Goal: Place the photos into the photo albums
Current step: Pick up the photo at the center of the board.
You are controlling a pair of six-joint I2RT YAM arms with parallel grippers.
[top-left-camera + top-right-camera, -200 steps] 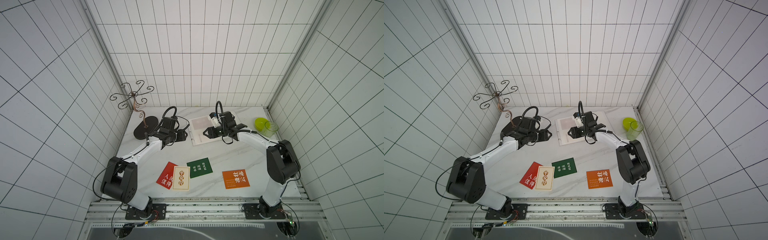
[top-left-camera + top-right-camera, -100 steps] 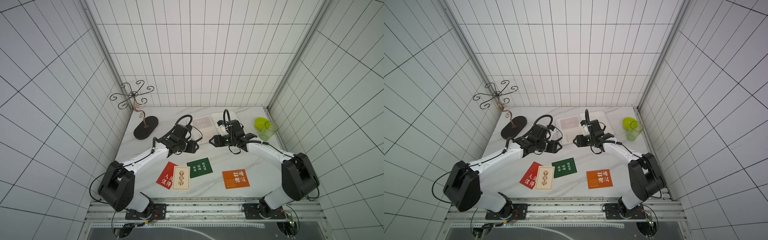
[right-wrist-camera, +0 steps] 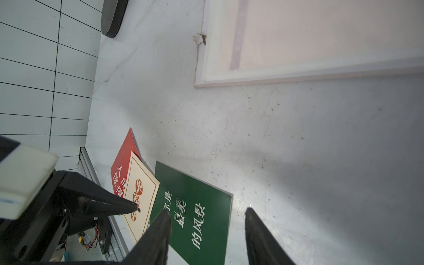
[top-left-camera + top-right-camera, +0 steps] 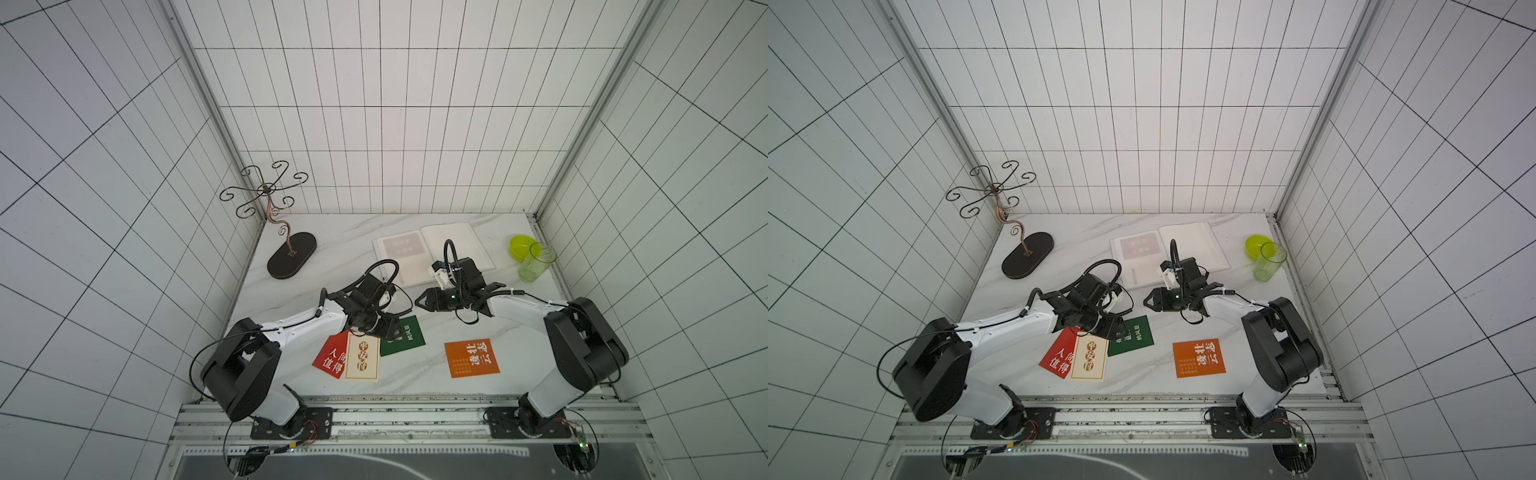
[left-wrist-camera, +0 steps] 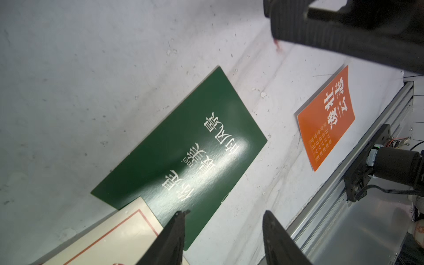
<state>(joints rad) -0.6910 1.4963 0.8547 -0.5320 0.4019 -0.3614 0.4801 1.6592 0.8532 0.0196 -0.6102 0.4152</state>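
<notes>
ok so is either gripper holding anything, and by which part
Nothing is held: the left gripper is open above the dark green rectangular card, and the right gripper is open and empty.

White tiled walls (image 4: 374,124), marble tabletop (image 4: 340,237), even light

Green card (image 4: 409,335) half behind left hand (image 4: 383,332)

Left hand (image 5: 224,213) angled down, jaws apart, empty; right hand (image 3: 207,211) pointing toward left arm (image 4: 299,328), jaws apart, empty
</notes>
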